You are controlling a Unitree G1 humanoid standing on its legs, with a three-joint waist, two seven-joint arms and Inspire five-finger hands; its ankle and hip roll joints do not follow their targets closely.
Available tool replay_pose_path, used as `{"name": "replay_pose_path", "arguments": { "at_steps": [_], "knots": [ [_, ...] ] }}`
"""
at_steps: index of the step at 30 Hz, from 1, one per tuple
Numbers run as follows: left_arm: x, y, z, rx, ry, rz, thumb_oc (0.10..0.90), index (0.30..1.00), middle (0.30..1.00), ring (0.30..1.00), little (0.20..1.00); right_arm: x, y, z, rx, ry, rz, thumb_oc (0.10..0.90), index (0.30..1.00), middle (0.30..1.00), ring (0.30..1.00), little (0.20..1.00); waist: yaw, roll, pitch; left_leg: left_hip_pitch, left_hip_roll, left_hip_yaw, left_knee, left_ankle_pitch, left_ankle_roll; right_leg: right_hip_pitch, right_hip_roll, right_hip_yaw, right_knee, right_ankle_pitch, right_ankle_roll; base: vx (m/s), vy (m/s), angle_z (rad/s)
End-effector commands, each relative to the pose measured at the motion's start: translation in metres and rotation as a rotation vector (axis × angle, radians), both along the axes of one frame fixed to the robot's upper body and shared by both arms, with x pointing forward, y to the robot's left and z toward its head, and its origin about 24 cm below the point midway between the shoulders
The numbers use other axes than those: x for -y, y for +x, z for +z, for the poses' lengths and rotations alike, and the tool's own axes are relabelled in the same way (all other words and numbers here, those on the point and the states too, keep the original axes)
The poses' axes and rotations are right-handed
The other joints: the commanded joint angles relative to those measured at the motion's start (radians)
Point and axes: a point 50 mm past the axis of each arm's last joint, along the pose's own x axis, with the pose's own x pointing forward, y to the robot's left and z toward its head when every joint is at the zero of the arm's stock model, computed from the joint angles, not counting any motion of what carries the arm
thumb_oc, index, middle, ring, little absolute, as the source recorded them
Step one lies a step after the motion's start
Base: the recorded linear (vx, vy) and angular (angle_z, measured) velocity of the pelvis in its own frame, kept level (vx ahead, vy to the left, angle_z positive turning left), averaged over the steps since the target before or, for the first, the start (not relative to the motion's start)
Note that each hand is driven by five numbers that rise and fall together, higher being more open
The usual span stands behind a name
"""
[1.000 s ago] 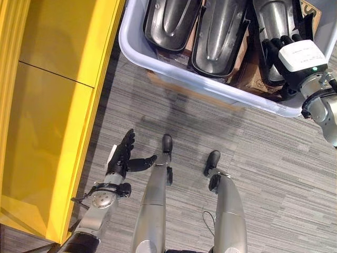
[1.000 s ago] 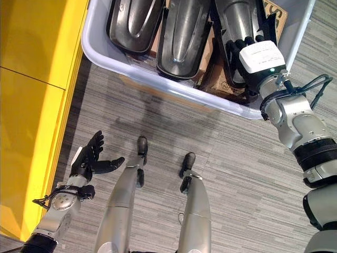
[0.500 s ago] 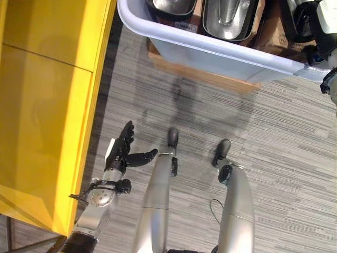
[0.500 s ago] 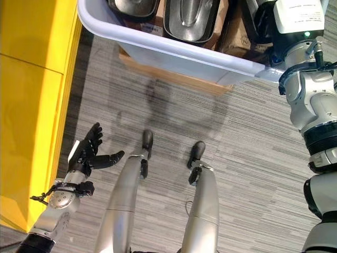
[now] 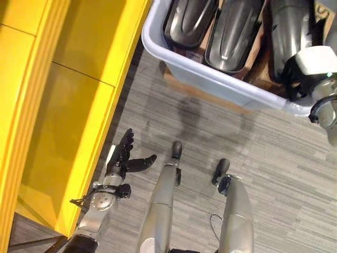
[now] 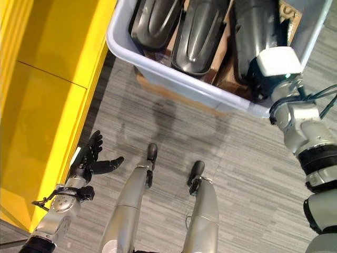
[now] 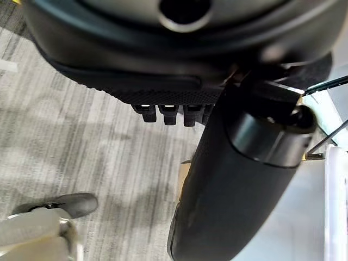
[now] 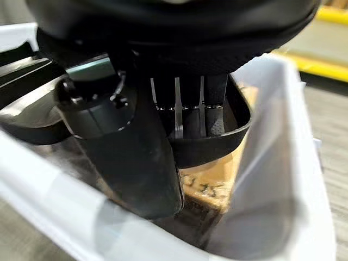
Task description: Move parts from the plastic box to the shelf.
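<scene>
Rightmost dark part (image 6: 256, 39) lies in the plastic box (image 6: 174, 84), long axis running away from robot. Right hand (image 6: 274, 66) sits at its near end, fingers curled round the part's rim. Left hand (image 6: 90, 162) open, idle, beside yellow shelf (image 6: 47, 105), well apart.

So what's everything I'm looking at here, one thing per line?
Plastic box: one, pale grey-white, on the floor ahead of the robot.
Parts: three, dark and glossy, long moulded shells lying side by side in the box.
Cardboard: brown pieces, under and beside the parts in the box.
Shelf: one, yellow, along the robot's left side.
Floor: grey striped carpet.
Left hand: dark, fingers spread open, holding nothing, beside the shelf.
Right hand: dark with a white cover, reaching into the box at the rightmost part, fingers curled over its rim.
</scene>
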Motion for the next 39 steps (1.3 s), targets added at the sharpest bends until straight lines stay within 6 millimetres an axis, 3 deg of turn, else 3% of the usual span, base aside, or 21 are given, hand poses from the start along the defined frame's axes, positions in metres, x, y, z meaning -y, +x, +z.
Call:
{"name": "replay_pose_path", "arguments": {
  "at_steps": [1,2,5,10,18,20,31,39],
  "knots": [
    [0.004,0.002,0.014,0.086,-0.029,-0.039,0.900,1.000,1.000,1.000,1.000,-0.005,-0.003,0.034,0.147,0.032,0.052,0.400,0.300,0.300,0.300,0.300,-0.013,-0.007,-0.036,0.036,0.058,-0.049,0.012,-0.121,-0.065,0.058,0.005,0.024,-0.092,0.052,0.040,0.01,-0.029,0.17],
    [0.003,0.002,0.013,0.079,-0.025,-0.039,0.900,1.000,1.000,1.000,1.000,-0.003,-0.004,0.032,0.141,0.036,0.049,0.400,0.300,0.300,0.300,0.300,-0.010,-0.012,-0.040,0.053,0.057,-0.048,-0.007,-0.089,-0.061,0.082,0.003,0.012,-0.122,0.082,0.036,0.03,-0.020,0.05],
    [-0.005,-0.003,0.004,0.032,-0.011,-0.034,0.900,1.000,1.000,1.000,1.000,-0.002,-0.010,0.022,0.103,0.046,0.065,0.400,0.300,0.300,0.300,0.300,-0.006,-0.043,-0.078,0.168,0.062,-0.056,-0.074,-0.082,-0.065,0.219,0.010,-0.010,-0.212,0.099,0.048,0.12,-0.026,0.05],
    [-0.012,-0.009,-0.004,-0.010,0.002,-0.025,0.900,1.000,1.000,1.000,1.000,0.001,-0.015,0.014,0.077,0.047,0.070,0.400,0.300,0.300,0.300,0.300,-0.007,-0.071,-0.123,0.266,0.070,-0.055,-0.135,-0.075,-0.070,0.326,0.021,-0.027,-0.291,0.118,0.060,0.13,-0.025,0.02],
    [-0.023,-0.021,-0.015,-0.067,0.010,0.005,0.900,1.000,1.000,1.000,1.000,0.002,-0.023,0.019,0.068,0.018,0.094,0.400,0.300,0.300,0.300,0.300,-0.011,-0.113,-0.210,0.419,0.091,-0.036,-0.280,-0.033,-0.076,0.466,0.032,-0.046,-0.448,0.168,0.083,0.11,-0.015,-0.03],
    [-0.025,-0.025,-0.022,-0.091,-0.002,0.027,0.900,1.000,1.000,1.000,1.000,-0.005,-0.025,0.029,0.102,0.018,0.131,0.400,0.300,0.300,0.300,0.300,-0.016,-0.128,-0.251,0.492,0.110,-0.017,-0.353,-0.013,-0.081,0.525,0.041,-0.046,-0.512,0.193,0.094,0.10,-0.017,-0.15],
    [-0.028,-0.043,-0.041,-0.168,-0.020,0.077,0.900,1.000,1.000,1.000,1.000,-0.026,-0.039,0.030,0.098,0.045,0.254,0.400,0.300,0.300,0.300,0.300,-0.038,-0.149,-0.388,0.667,0.127,0.059,-0.488,0.009,-0.086,0.646,0.051,-0.027,-0.626,0.230,0.113,0.08,0.013,-0.12],
    [-0.028,-0.052,-0.052,-0.207,-0.025,0.123,0.900,1.000,1.000,1.000,1.000,-0.047,-0.045,0.039,0.137,0.100,0.364,0.400,0.300,0.300,0.300,0.300,-0.049,-0.139,-0.460,0.771,0.130,0.112,-0.569,0.032,-0.093,0.709,0.043,-0.008,-0.658,0.230,0.125,0.00,0.012,-0.27]
  ]
}}
